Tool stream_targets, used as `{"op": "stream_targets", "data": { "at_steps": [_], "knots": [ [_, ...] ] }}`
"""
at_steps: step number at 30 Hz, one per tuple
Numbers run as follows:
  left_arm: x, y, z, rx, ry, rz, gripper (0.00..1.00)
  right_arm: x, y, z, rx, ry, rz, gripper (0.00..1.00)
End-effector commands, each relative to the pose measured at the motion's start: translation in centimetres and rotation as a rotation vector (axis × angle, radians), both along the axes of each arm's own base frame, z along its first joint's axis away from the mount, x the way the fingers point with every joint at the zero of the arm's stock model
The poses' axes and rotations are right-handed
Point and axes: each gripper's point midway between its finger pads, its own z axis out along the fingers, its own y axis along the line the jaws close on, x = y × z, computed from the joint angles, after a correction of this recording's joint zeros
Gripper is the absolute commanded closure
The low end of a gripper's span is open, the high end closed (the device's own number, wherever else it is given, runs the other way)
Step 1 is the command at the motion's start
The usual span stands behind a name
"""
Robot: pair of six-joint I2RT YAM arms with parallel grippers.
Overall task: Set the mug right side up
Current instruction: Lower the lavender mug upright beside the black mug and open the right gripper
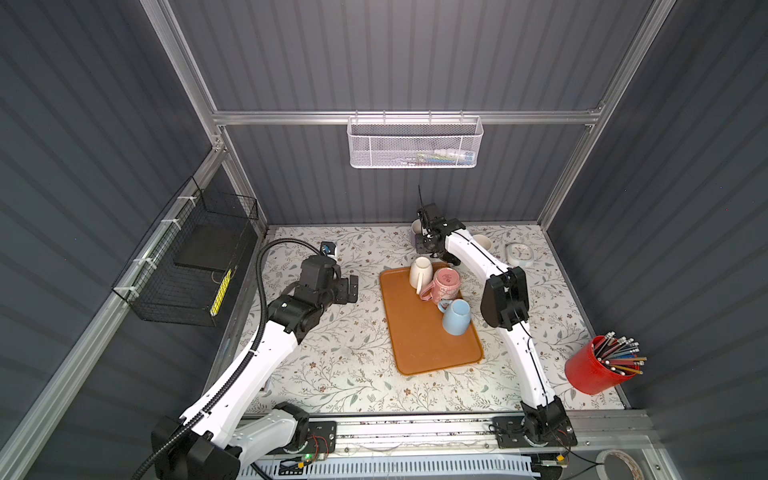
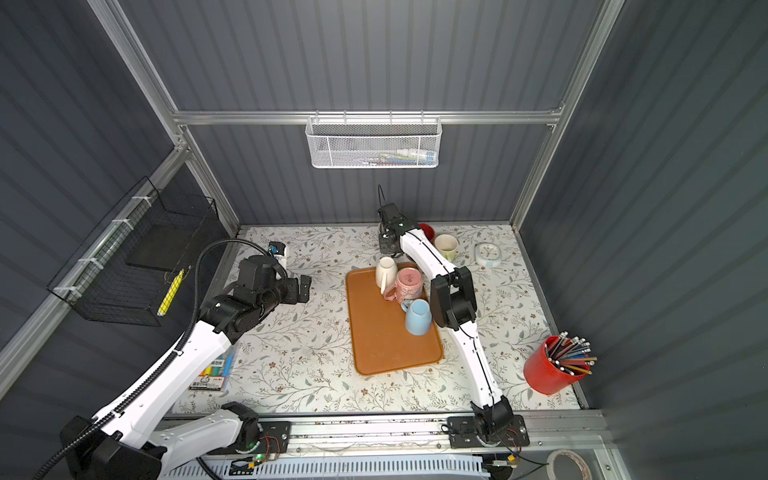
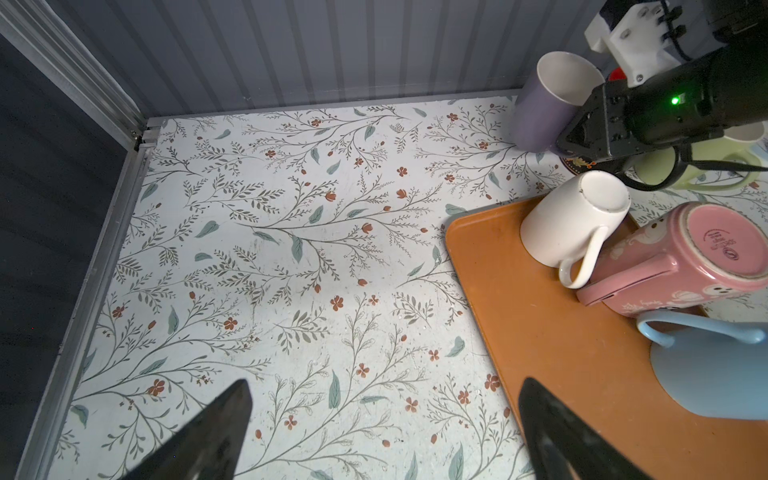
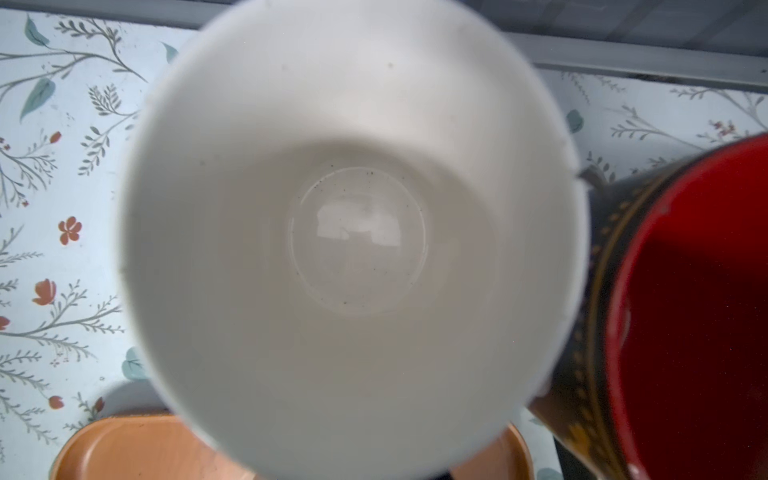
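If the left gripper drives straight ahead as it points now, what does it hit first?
Left gripper: likely just bare tablecloth; the tray and white mug sit off to one side. Depth is uncertain.

The tray (image 1: 428, 345) lies at the table (image 1: 332, 365) centre. On its rear half, along the right edge, 3 mugs sit in a row: rear mug (image 1: 419, 270), middle mug (image 1: 446, 282), front mug (image 1: 457, 318). Behind the tray, near the rear wall, is the tall mug (image 3: 540, 112). The clock (image 1: 519, 254) lies rear right, the pencil holder (image 1: 582, 370) front right.
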Motion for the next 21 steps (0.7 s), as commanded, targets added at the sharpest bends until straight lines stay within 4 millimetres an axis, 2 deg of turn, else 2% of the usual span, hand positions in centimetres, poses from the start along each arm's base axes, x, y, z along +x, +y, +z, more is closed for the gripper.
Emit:
{"op": "stream_targets", "data": {
  "at_steps": [1,12,21],
  "knots": [
    [-0.4,0.0,-0.4,0.007,0.011,-0.008,0.00,1.8,-0.1,1.7,0.004,-0.091,-0.016,1.00],
    [-0.3,0.0,-0.8,0.011,0.024,-0.008,0.00,1.6,-0.6,-1.3,-0.030,-0.044,-0.008,1.00],
    [-0.3,-0.1,-0.9,0.014,0.028,-0.015,0.00,1.2,-1.1,-2.1,-0.051,-0.016,0.002,1.00]
  ]
}}
